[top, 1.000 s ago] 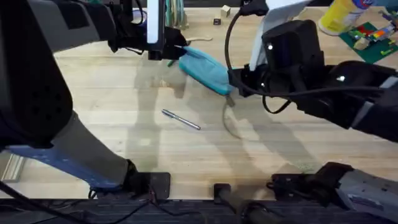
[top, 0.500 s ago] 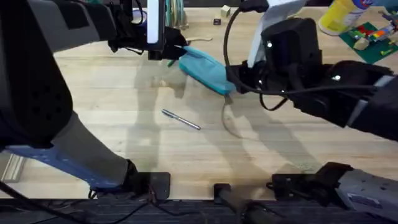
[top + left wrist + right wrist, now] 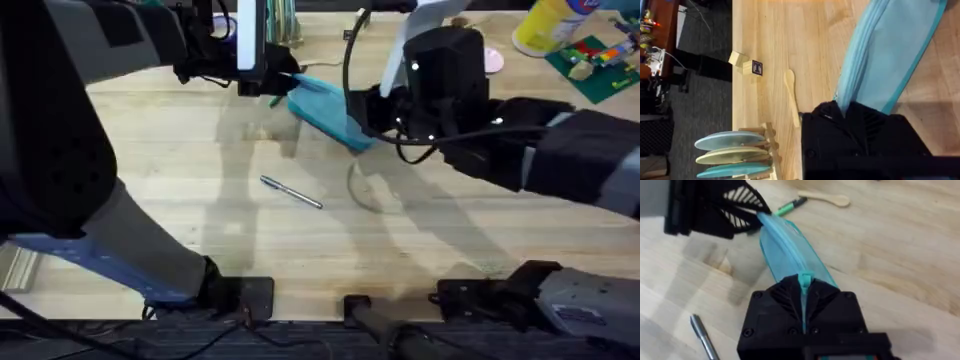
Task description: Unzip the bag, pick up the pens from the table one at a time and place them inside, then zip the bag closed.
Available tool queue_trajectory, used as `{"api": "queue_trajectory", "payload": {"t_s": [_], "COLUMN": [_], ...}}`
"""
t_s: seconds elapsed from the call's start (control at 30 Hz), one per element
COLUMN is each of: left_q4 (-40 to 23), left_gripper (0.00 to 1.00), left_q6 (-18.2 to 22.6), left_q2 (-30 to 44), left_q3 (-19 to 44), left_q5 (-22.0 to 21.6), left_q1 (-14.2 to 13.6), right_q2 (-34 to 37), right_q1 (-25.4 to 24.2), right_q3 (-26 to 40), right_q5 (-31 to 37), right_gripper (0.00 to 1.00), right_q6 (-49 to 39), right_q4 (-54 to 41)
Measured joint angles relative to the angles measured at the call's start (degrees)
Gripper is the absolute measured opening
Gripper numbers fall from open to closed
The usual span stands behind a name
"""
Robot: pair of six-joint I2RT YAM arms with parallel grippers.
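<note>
- Now the right gripper (image 3: 804,292) sits further toward the bag's (image 3: 325,108) middle than it did a second ago; in the overhead view the dark wrist has slid left along the pouch, and the cable loop below it has shifted the same way.
- Its fingers are pinched shut on the teal zipper pull (image 3: 804,279), which stands up between them in the right wrist view; the move reads as the slider being drawn along the zip, so I judge the unzipping step to be under way, not finished.
- The left gripper (image 3: 842,107) has not moved over the same second; it clamps the bag's far end, fingers closed on the fabric, holding the pouch taut and lifted off the table (image 3: 200,210) at a slant.
- The silver pen (image 3: 291,192) lies where it lay before, on bare wood well apart from the bag, nearer the arms' bases; untouched.
- The green pen (image 3: 789,206) lies just beyond the left gripper, near a wooden spoon (image 3: 824,198); also untouched.
- How far the zip is open I cannot tell; the teeth ahead of the pull look closed in the right wrist view.
- Meaning: both pens are yet to be loaded, and closing the bag comes after that.
</note>
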Motion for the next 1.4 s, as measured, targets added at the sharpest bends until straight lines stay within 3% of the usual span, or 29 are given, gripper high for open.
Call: {"api": "queue_trajectory", "payload": {"t_s": [0.43,1.03,1.4], "left_q4": [0.0,0.0,0.4], "left_gripper": [0.042,0.042,0.042], "left_q6": [0.0,0.0,0.0], "left_q2": [0.0,0.0,0.0], "left_q3": [0.0,0.0,0.0], "left_q5": [0.0,-0.2,-0.9], "left_q1": [0.0,0.0,0.4], "right_q2": [5.7,22.1,23.7], "right_q1": [0.3,1.7,1.7], "right_q3": [1.4,18.5,21.0], "right_q5": [-0.9,-4.1,-5.0], "right_gripper": [0.032,0.031,0.031], "right_q6": [0.0,0.0,-1.3], "right_q4": [6.0,5.6,5.1]}}
